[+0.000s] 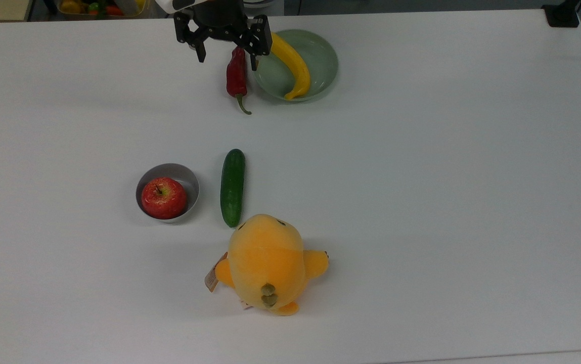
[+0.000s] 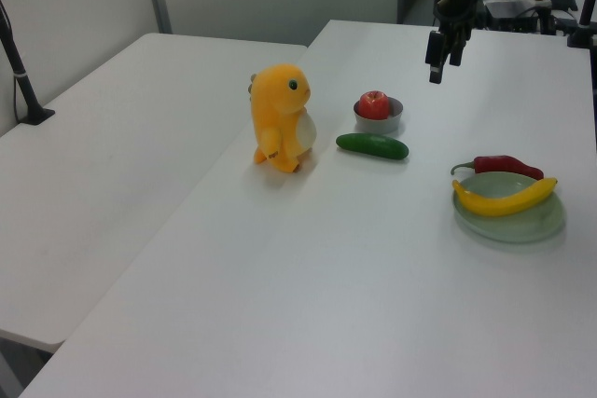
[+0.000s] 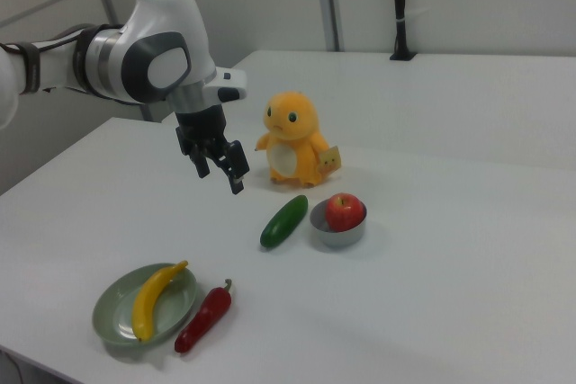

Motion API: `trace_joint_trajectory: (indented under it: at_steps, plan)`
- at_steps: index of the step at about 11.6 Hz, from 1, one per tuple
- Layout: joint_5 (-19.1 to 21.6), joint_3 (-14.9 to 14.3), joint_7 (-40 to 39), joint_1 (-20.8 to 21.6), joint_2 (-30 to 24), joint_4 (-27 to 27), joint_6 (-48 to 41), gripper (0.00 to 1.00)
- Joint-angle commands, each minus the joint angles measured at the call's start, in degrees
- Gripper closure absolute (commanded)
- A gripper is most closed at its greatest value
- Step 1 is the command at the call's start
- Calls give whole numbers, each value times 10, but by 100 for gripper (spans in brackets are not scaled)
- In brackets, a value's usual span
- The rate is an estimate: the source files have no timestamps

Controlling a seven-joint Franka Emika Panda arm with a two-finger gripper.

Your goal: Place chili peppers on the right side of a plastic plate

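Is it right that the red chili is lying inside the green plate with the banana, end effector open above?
Not quite. The right view shows the red chili on the table beside the green plate, not inside it. The banana is in the plate, and the end effector is open above.

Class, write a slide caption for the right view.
Open gripper above the table; red chili beside banana-holding green plate.

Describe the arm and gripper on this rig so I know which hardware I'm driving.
The arm is white with rounded, bulbous joints, dark grey rings between the segments and a grey disc on the side of the elbow housing. A small blue light glows on top of that housing. The gripper is black, with two slim black fingers.
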Motion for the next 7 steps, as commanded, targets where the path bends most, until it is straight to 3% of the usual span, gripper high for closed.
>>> trace_joint_trajectory:
  at_steps: [1,4,7]
  plan:
    - [11,7,-2,-8,-4,1,-3,0]
    - [11,7,-65,-8,-5,1,-29,0]
    - [11,7,-66,-8,-4,1,-25,0]
